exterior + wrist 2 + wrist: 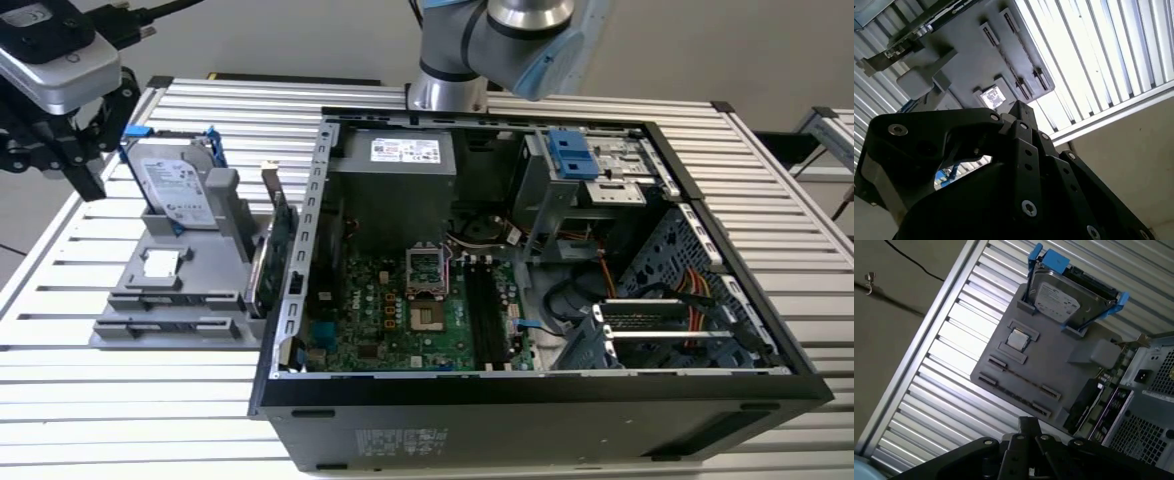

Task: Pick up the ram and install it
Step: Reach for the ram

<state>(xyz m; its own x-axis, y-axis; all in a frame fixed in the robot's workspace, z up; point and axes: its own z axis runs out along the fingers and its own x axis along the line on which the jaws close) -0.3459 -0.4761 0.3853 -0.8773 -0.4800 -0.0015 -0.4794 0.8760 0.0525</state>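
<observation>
The ram (1024, 379) is, as far as we can make out, the thin dark edge standing upright between two slotted brackets of the grey holder tray (134, 335), on the tray's near half. It is a long, narrow strip seen edge-on, so we cannot make out its chips.

We judge the task barely begun: the ram is not lifted, and the long black memory slots (477, 305) on the green motherboard (394, 315) look unfilled to us.

The gripper (54, 165), black and angular under a grey body, hangs high over the tray's near left edge at the exterior view's left, well above the ram. It carries nothing that we can see, and we cannot tell how its jaws stand.

On the tray's far side stands the silver hard drive (174, 180) in its blue plastic frame, with a small square processor chip (1017, 339) lying flat between it and the ram.

A green expansion card (274, 250) stands on edge at the tray's side nearest the open black computer case (534, 410).

Everything rests on a ribbed aluminium table (80, 420).
</observation>
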